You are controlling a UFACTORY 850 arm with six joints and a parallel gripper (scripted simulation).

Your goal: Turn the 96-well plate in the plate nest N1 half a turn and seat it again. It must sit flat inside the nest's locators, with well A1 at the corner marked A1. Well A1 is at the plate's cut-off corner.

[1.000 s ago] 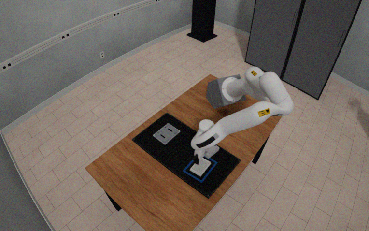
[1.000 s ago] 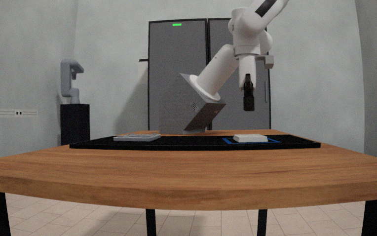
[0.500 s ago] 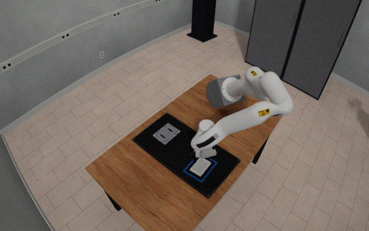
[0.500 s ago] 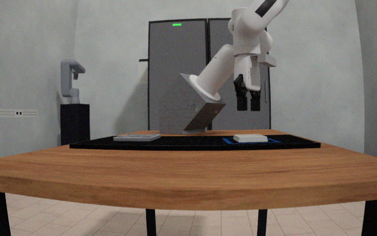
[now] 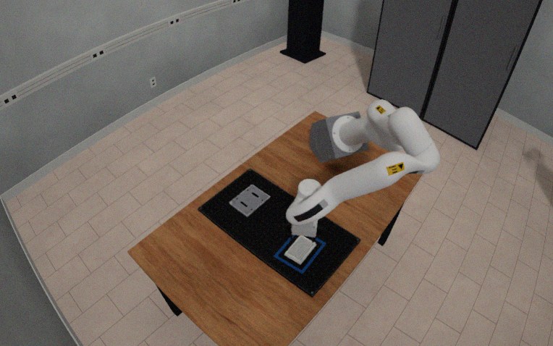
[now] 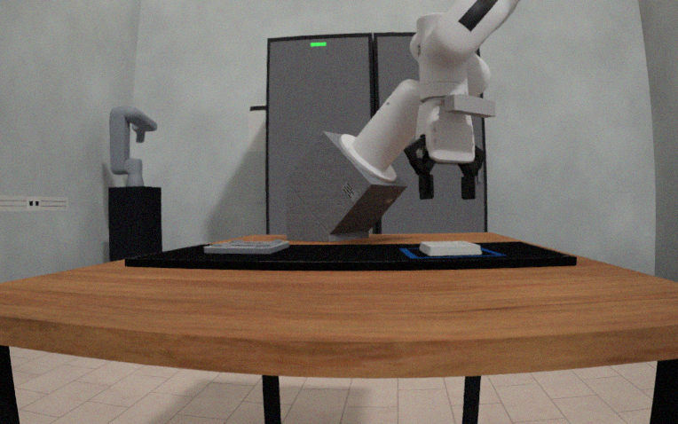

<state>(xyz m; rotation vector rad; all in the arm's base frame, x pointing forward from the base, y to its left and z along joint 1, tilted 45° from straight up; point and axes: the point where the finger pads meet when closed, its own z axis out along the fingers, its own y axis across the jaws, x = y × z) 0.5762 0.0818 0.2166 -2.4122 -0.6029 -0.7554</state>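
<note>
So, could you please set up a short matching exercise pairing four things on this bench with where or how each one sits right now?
Things:
1. gripper
2. 96-well plate
3. grey plate
4. black mat

States:
a. lies inside the blue nest outline
b. lies on the wooden table, under both plates
c. hangs open in the air above the nest, holding nothing
d. rests on the mat's far end, away from the arm's tool

Pairs: 1-c, 2-a, 3-d, 4-b
</note>
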